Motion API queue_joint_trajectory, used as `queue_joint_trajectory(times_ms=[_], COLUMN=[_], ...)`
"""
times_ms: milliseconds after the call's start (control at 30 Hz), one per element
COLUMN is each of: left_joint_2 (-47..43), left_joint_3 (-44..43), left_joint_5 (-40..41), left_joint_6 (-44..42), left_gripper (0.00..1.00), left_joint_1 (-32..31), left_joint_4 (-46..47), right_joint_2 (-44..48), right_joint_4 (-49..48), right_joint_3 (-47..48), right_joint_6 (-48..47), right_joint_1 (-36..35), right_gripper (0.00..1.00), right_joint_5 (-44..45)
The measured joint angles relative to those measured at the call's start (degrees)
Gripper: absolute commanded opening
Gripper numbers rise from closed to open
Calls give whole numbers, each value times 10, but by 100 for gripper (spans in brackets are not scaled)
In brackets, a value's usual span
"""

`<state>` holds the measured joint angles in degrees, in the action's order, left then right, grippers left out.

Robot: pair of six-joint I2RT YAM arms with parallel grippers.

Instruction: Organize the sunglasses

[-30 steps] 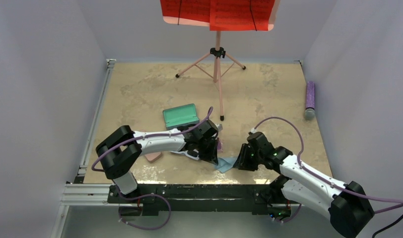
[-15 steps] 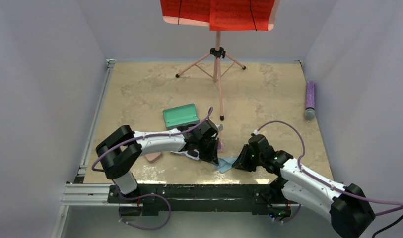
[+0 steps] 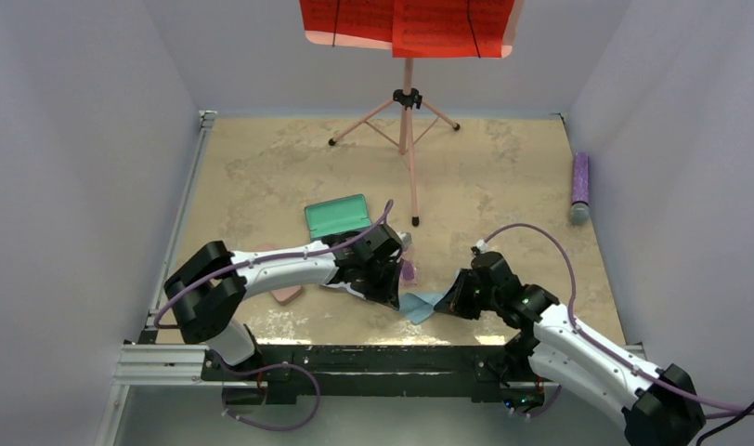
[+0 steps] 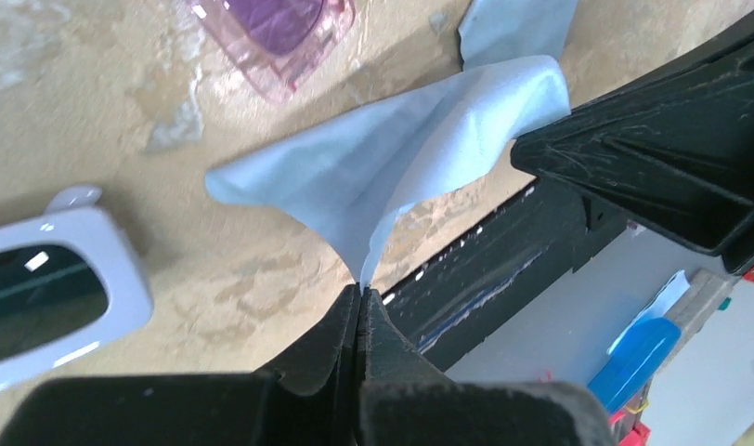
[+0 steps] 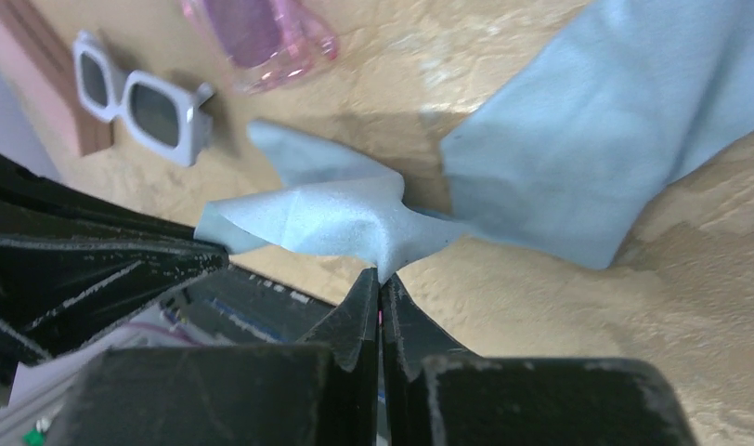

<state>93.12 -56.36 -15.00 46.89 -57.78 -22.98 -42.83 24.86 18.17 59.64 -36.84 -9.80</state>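
White sunglasses (image 5: 141, 102) are laid flat on the worktop (image 3: 262, 177) close to its near edge, lenses showing, just beside the pink case (image 5: 48, 56). Pink sunglasses (image 5: 262, 37) are laid a little further in, near the white pair but apart from it. It cannot be told whether their arms are folded. Neither pair is held or touched.

Next to both pairs, a light blue cloth (image 4: 401, 177) is partly lifted off the surface. One corner is pinched in the left hand (image 4: 361, 293), with the jaws shut tight on the fabric. Another part of the edge is pinched in the right hand (image 5: 381, 279), and those jaws are clamped on it too. The cloth is slung between the two hands, creased and sagging in the middle. The rest of the cloth (image 5: 587, 139) is left flat on the worktop.

Judged: the two-handed pinch is probably used because limp fabric cannot be spread or folded from one point alone. The cloth is likely being straightened or cleared first. The sunglasses are probably left where they are for now, as both hands are taken up by the cloth.

The teal case (image 3: 338, 216) is set further back, well apart from the hands, so casing does not look started.

Risk noted: the hanging cloth could be dragged over the pink pair, which lies nearest to it.
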Motion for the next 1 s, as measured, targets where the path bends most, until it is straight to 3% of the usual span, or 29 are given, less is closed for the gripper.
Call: queue_joint_trajectory(times_ms=[233,533,733,1000], left_joint_2=[-92,-181,-166,-57], left_joint_3=[-4,-16,-38,-91], left_joint_5=[8,-57,-39,46], left_joint_6=[-35,-71,-75,-72], left_gripper=[0,0,0,0], left_joint_1=[0,-9,-11,5], left_joint_4=[-90,-186,-224,-218], right_joint_2=[24,83,66,-54], right_joint_4=[35,83,82,23], right_joint_3=[42,97,95,91], right_joint_6=[-27,-53,-50,-55], right_joint_1=[0,0,1,28], right_gripper=[0,0,0,0], right_joint_5=[-105,-255,-271,-217])
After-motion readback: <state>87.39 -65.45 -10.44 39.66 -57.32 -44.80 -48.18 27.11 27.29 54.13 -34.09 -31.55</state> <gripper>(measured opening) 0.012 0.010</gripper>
